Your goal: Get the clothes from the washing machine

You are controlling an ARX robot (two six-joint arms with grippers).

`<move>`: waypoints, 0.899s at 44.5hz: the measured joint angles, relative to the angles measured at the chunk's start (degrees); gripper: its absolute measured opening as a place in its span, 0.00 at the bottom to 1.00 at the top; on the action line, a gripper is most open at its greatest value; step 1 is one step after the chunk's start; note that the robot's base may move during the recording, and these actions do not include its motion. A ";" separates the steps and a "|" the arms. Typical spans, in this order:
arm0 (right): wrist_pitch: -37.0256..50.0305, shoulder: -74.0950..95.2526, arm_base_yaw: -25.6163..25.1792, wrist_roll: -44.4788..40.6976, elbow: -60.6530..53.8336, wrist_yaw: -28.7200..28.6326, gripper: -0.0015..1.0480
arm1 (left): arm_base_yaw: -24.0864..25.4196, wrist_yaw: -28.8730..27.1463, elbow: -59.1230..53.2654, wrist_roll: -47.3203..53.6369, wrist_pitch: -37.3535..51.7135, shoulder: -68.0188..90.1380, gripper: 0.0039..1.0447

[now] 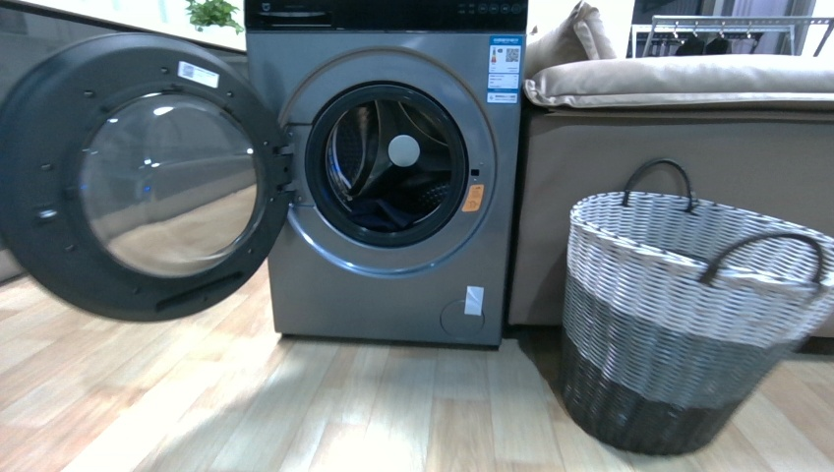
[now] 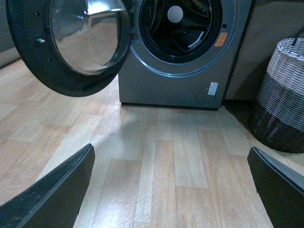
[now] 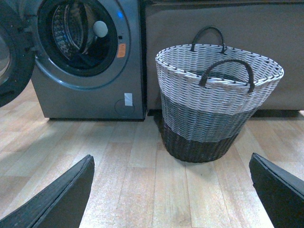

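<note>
The grey washing machine (image 1: 386, 285) stands ahead with its round door (image 1: 148, 177) swung wide to the left. Dark navy clothes (image 1: 379, 214) lie low in the steel drum. The machine (image 2: 171, 80) also shows in the left wrist view, and the machine (image 3: 85, 95) shows again in the right wrist view. My left gripper (image 2: 171, 190) is open over bare floor, well short of the machine. My right gripper (image 3: 171, 190) is open too, a short way in front of the woven basket (image 3: 213, 109). Neither arm appears in the front view.
The white, grey and black basket (image 1: 679, 324) with dark handles stands on the floor right of the machine. A beige sofa (image 1: 679, 167) sits behind it against the machine's side. The open door overhangs the wooden floor (image 1: 295, 413) at the left.
</note>
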 joint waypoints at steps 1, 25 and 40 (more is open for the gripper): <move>0.00 0.00 0.00 0.00 0.00 0.00 0.93 | -0.02 0.00 0.00 0.00 0.00 0.02 0.94; 0.00 0.00 0.00 0.00 0.00 0.02 0.93 | -0.02 0.02 0.00 0.00 -0.02 0.07 0.94; 0.00 0.00 -0.02 0.00 0.00 0.07 0.93 | 0.00 0.00 0.00 -0.02 -0.04 0.07 0.94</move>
